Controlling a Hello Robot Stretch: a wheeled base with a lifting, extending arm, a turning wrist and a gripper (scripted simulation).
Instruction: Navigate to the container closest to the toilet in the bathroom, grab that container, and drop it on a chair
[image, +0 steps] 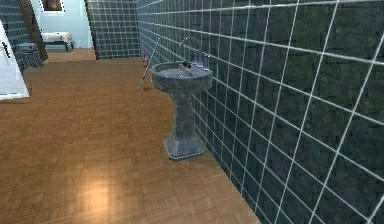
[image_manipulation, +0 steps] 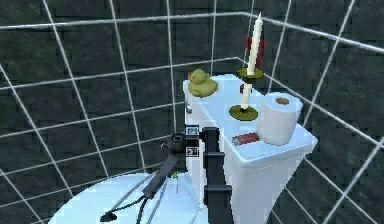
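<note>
In the arm side view, a white toilet tank carries a yellow duck-shaped thing, a tall white candle in a brass holder, a second low brass holder, a toilet paper roll and a small flat red thing. The pale toilet lid lies below and to the left. My arm rises in front of the tank. The gripper reaches left and down over the lid. I cannot tell whether it holds anything.
In the forward view a grey pedestal sink stands against the dark tiled wall, with small things on its rim. A thin stick-like tool leans beyond it. Wood floor stretches left to a white door and a far doorway.
</note>
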